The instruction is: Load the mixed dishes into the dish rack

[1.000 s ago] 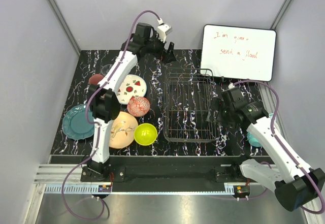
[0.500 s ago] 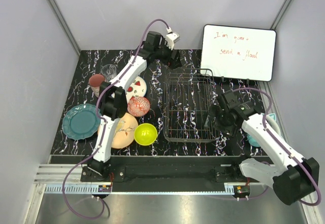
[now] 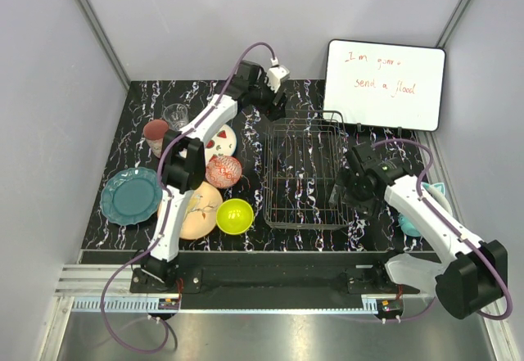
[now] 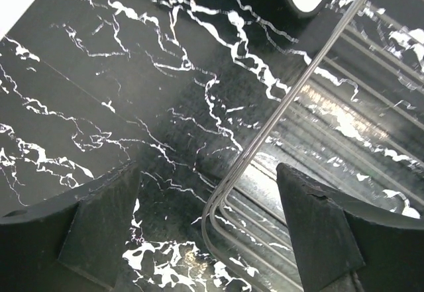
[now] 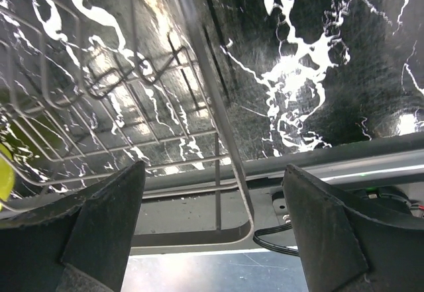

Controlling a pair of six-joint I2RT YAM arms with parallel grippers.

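The dish rack stands mid-table with nothing in it. Left of it lie the teal plate, peach bird-pattern plate, lime-green bowl, red-white patterned bowl, watermelon plate, pink mug and clear glass. My left gripper is open at the rack's back left corner; the corner wire runs between its jaws. My right gripper is open at the rack's right side, its jaws straddling the rim wire.
A whiteboard with red writing leans at the back right, just behind the rack. Small teal curved objects lie at the right edge by my right arm. Grey walls close in both sides.
My left gripper has moved down to the rack's back left corner. My right gripper has moved a little down, closing in on the rack's right rim.
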